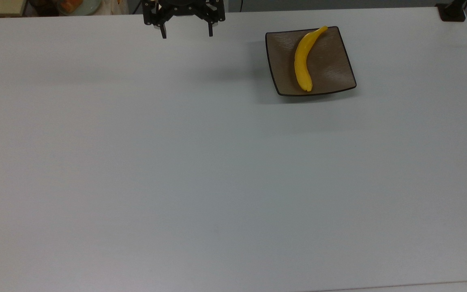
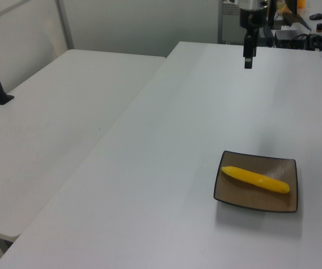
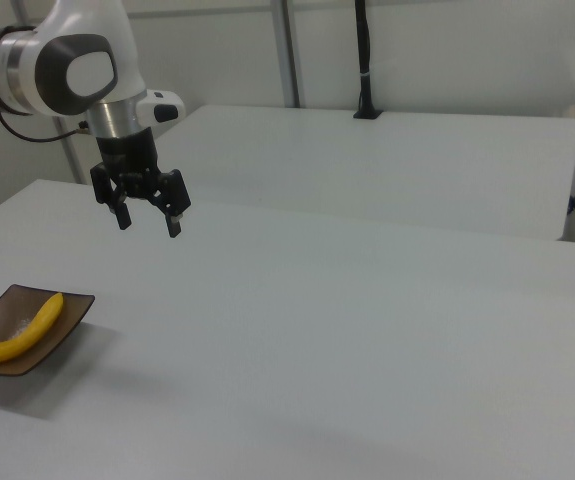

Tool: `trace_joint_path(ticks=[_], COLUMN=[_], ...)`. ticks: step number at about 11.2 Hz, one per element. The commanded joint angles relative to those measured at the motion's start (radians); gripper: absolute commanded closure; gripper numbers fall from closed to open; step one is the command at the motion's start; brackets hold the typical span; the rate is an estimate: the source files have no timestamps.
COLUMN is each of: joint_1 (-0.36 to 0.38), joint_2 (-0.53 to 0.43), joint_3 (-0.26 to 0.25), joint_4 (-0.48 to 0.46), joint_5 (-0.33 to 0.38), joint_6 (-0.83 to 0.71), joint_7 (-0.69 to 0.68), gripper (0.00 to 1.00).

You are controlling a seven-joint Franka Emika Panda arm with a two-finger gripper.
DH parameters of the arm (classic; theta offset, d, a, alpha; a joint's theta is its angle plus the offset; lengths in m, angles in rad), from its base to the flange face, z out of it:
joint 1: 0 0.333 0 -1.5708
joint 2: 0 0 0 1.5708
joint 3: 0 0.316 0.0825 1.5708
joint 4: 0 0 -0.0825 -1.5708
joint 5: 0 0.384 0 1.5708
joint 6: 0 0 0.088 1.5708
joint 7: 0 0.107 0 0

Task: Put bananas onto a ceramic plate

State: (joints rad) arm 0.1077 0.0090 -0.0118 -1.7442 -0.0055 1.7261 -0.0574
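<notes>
The yellow banana point(image 1: 304, 56) lies on the square brown plate point(image 1: 330, 65) near the top view's upper right; its stem reaches the plate's far rim. In the left view the banana point(image 2: 256, 179) crosses the plate point(image 2: 250, 199), and in the right view the banana point(image 3: 17, 332) rests on the plate point(image 3: 62, 325) at the lower left. My gripper point(image 1: 186, 34) hangs open and empty above the table's far edge, well off to the top view's left of the plate. The gripper point(image 3: 148, 222) is raised clear of the table in the right view, and the gripper point(image 2: 248, 63) hangs beyond the plate in the left view.
The white table point(image 1: 217, 162) spreads wide below the plate in the top view. A second white table point(image 2: 49, 129) stands alongside. A dark clamp post point(image 1: 452, 11) sits at the top view's upper right corner. Clutter lies behind the table's far edge point(image 1: 71, 6).
</notes>
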Motion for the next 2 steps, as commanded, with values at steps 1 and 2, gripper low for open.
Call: trace_joint_path(ticks=[1,2], joint_1=[0.020,0.024], joint_2=[-0.032,-0.032], joint_3=[-0.019,-0.017], joint_4=[-0.017,-0.021], joint_5=[0.004,0.002], joint_6=[0.027,0.059], joint_7=[0.086,0.097], gripper=[0.00,0.00])
